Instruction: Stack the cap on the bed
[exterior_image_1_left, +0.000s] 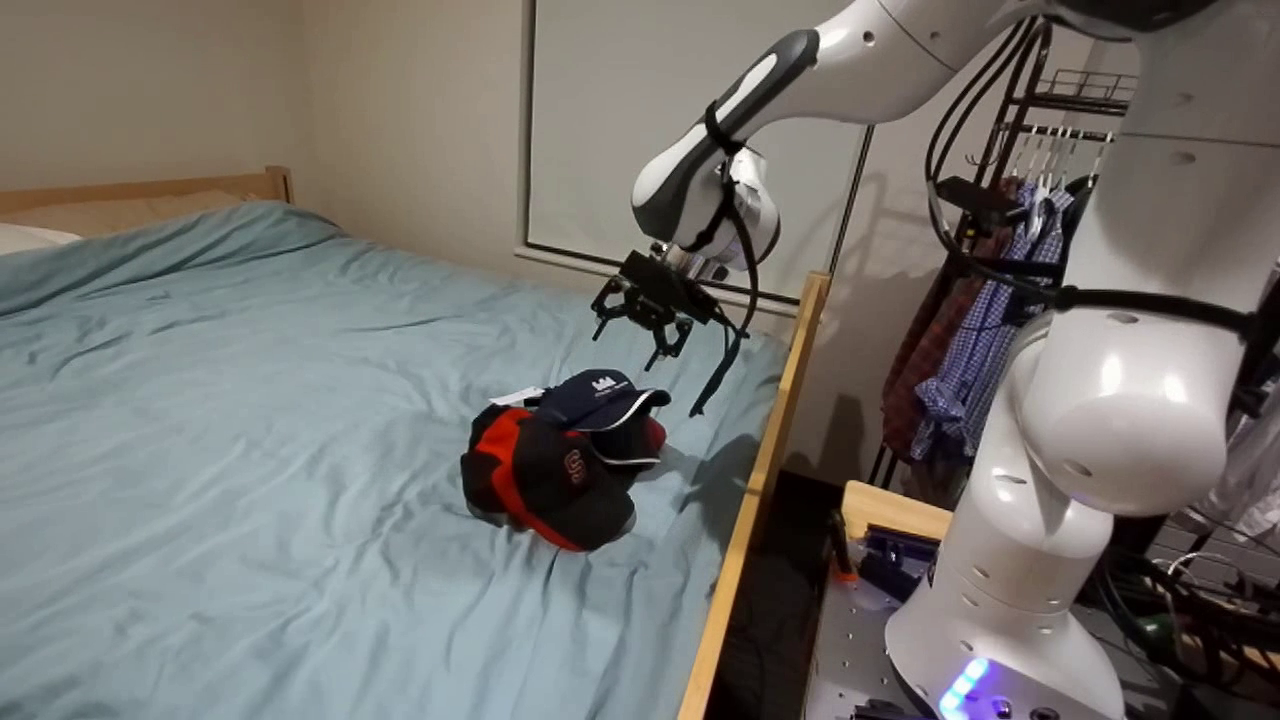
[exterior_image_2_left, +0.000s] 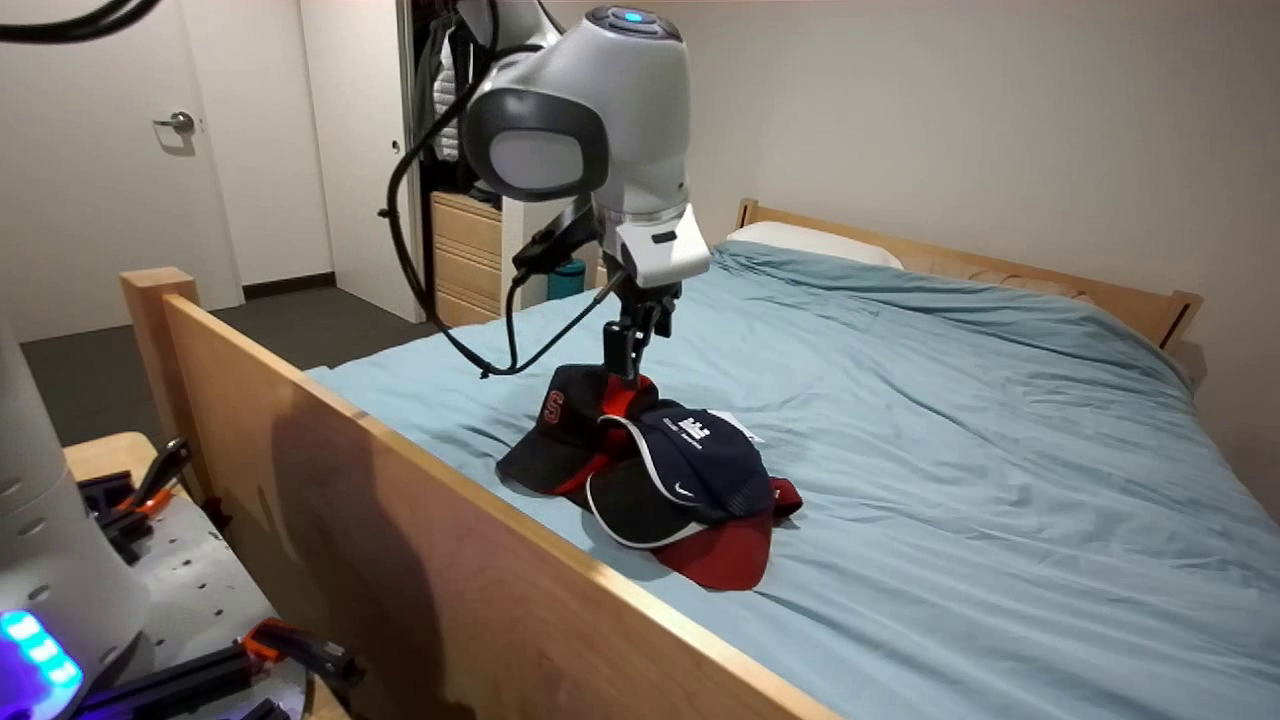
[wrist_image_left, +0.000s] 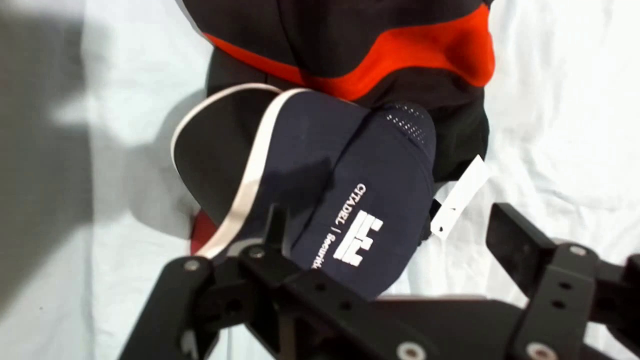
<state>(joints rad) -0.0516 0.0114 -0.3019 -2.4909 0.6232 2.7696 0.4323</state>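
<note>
With fingers spread wide and empty, best centre over the navy Citadel baseball cap before pinching gently.

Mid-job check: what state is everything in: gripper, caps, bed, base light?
Gripper: open, holding nothing.
Navy cap: crown up, not held.
Red-and-black cap: crown up, not held.
White-edged black brim: partly covered.
Dark red cap: brim showing, crown mostly hidden.
White tag: sticking out.
Bed: covered, rumpled.
Base light: lit blue.
</note>
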